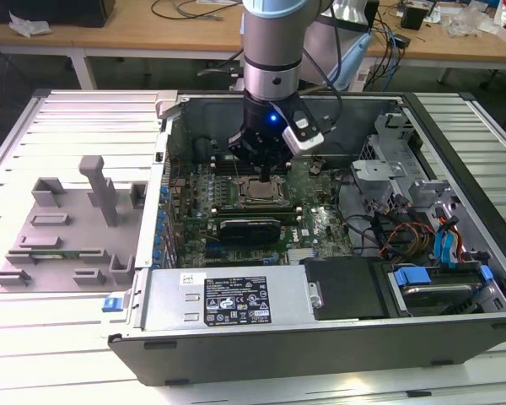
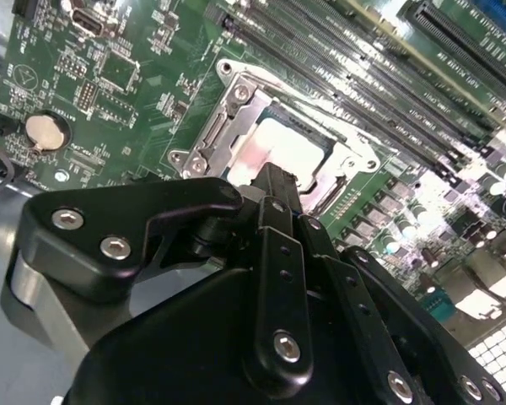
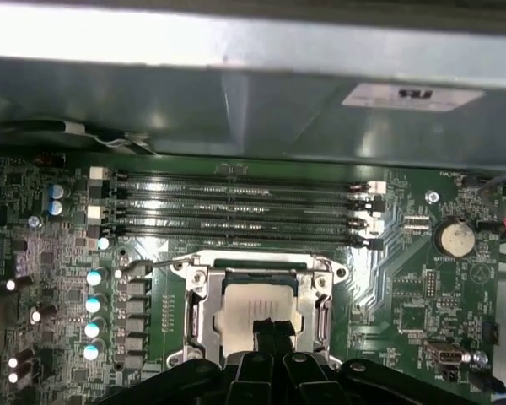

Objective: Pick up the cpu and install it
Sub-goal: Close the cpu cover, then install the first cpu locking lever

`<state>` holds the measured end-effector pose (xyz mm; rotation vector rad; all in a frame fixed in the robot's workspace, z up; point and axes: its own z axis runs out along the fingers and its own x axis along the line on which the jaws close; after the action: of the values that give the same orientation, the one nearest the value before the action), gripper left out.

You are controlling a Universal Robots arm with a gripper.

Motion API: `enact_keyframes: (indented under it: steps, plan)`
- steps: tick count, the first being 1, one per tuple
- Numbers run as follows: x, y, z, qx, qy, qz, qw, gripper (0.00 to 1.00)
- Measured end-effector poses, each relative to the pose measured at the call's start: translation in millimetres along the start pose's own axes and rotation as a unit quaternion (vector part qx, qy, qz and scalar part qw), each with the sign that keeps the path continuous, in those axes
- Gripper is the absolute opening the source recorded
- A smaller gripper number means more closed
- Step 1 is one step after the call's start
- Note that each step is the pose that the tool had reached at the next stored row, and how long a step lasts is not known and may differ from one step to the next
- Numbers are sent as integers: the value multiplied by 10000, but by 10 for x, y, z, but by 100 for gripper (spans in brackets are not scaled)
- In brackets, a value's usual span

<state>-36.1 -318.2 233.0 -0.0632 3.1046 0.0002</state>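
Slatted white tabletop [image 1: 51, 354] carries the open computer case [image 1: 320, 333]. We find the cpu [image 3: 249, 305] lying flat inside its metal socket frame [image 3: 198, 312], the place where it installs. The pincer [image 3: 270, 329] hangs right over its plate, tips together, clamping nothing.

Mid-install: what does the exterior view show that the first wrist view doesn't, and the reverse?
Exterior view adds the arm, the whole case and a grey fixture on the exterior view's left. First wrist view adds the coin battery and the blue-topped capacitors. Both show the gripper over the cpu, which lies in its socket.
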Motion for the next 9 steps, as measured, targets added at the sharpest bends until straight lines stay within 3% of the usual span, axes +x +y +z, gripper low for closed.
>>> enact_keyframes:
  steps: [4, 9]
  plan:
    - [8, -60, -4, -2, -1, 0, 10000, 11]
    - [9, -71, -4, -2, -1, 1, 10000, 11]
